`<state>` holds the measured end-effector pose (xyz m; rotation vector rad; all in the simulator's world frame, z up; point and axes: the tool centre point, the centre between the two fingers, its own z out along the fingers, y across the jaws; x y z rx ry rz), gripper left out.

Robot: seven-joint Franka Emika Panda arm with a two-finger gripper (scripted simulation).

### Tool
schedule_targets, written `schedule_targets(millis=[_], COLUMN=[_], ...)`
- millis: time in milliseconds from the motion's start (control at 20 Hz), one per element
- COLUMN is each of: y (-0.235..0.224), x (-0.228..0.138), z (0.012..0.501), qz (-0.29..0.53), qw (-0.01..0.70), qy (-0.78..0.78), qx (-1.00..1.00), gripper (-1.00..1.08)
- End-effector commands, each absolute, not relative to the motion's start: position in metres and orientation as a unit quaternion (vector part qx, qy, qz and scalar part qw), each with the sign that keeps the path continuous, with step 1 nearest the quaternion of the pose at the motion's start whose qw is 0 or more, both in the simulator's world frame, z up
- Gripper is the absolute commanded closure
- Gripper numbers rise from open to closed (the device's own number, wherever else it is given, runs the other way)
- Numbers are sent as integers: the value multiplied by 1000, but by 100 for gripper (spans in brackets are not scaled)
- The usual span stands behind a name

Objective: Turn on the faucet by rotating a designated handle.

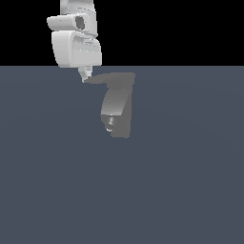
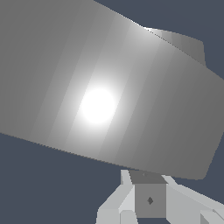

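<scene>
As the gripper (image 1: pixel 86 76) meets the handle's (image 1: pixel 108 79) pointed tip, the lever stretches toward the exterior view's left atop the faucet (image 1: pixel 116 112) on the counter (image 1: pixel 190 190); whether the gripper's fingers are parted or closed cannot be told.

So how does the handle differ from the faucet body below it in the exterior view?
The handle is thin and flat, tapering to a point toward the exterior view's left; the faucet body is thick and blocky. The handle lies level across the top; the body hangs down, with a curved, lighter front. The gripper tip sits at the handle's pointed end, away from the body. Both are dull grey.
</scene>
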<state>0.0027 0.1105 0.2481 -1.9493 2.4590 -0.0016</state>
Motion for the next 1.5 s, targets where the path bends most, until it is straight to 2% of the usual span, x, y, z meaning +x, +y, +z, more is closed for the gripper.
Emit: schedule_targets(millis=[0,600,1450], y=[105,98,22], x=[-5,-30,-54], z=[248,248,248], qz=[0,0,0], qw=[0,1,0], qy=[785,786,788], qx=[-619,-618,-616], gripper=[108,108,108])
